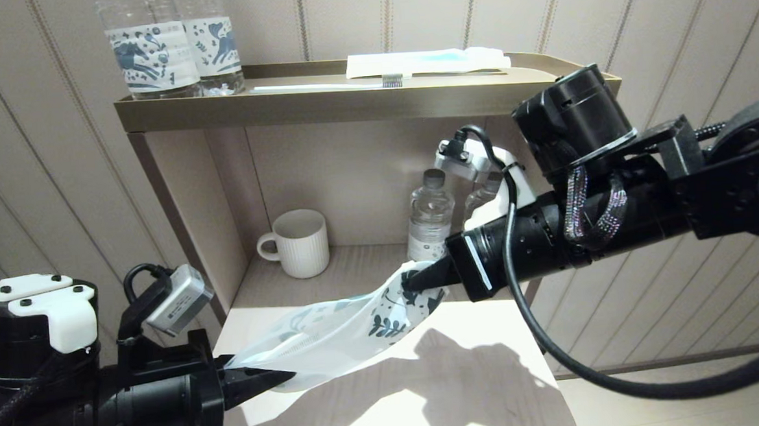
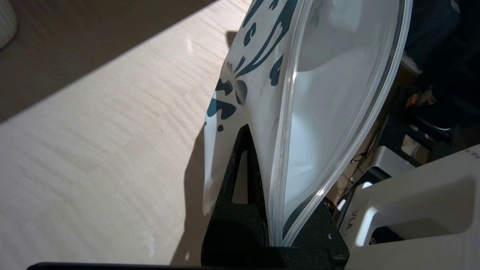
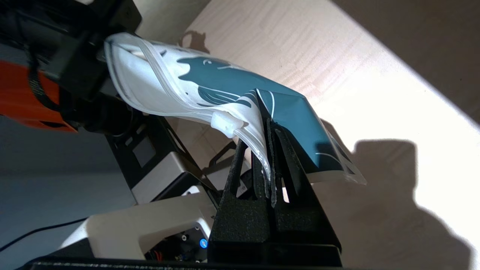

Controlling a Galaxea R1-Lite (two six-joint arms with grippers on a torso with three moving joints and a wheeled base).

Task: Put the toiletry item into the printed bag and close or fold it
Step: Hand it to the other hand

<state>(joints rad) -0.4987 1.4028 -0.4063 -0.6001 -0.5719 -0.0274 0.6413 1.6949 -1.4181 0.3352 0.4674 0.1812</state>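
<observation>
We hold the pouch [image 1: 334, 335] aloft: left gripper [image 1: 278, 379] pinches near end, right gripper [image 1: 422, 279] far end (both clenched); pulling apart risks slipping

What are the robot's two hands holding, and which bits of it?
Both hold the printed bag above the table. The left gripper pinches its plain end; the right gripper pinches the leafy end, near the white slider.
</observation>
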